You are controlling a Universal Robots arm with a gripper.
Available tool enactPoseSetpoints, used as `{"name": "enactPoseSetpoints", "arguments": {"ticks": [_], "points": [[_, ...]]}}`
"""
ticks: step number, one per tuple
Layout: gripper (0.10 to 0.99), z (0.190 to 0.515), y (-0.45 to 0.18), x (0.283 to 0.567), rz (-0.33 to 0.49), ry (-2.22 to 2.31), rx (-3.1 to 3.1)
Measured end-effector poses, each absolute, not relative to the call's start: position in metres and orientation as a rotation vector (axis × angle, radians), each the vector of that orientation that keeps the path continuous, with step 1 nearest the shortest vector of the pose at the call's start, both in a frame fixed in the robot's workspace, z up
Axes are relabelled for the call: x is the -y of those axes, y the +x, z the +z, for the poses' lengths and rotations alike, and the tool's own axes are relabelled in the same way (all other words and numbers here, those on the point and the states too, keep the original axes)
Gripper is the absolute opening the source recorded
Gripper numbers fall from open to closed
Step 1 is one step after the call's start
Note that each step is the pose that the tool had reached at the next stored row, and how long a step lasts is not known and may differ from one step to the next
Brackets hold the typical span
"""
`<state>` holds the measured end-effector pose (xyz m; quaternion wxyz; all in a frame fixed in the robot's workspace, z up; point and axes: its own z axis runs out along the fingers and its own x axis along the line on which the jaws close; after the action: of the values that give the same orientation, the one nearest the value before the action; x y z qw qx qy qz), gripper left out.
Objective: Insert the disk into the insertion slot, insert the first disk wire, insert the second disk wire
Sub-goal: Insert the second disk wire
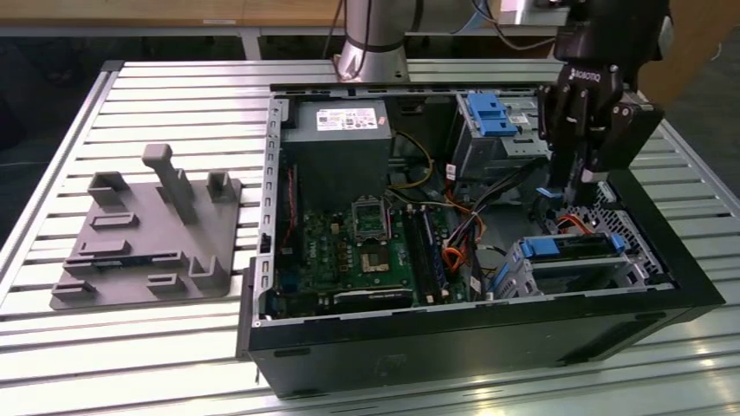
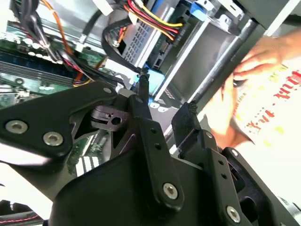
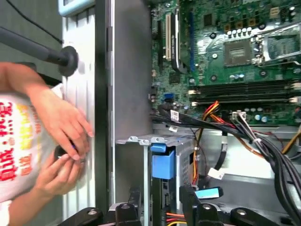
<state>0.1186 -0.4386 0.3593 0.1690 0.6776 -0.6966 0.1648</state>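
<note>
The blue-framed silver disk (image 1: 574,249) sat in the perforated metal slot (image 1: 521,279). The black gripper (image 1: 563,192) hung by the wires (image 1: 460,227), fingers (image 2: 141,113) parted and empty. First-wire step, I judged, wanting fine aim.

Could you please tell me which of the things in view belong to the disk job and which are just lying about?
Job: disk, in the insertion slot; tool; blue plug beside it, likely a disk wire.
Lying about: grey fixture plate; blue-latched cage; power supply; motherboard; person's hands.
</note>
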Motion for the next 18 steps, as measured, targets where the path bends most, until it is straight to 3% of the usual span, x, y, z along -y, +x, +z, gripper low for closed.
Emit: {"name": "enactPoseSetpoints", "arguments": {"ticks": [18], "points": [[0.475, 0.340, 0.112, 0.421, 0.559, 1.941, 1.964]]}}
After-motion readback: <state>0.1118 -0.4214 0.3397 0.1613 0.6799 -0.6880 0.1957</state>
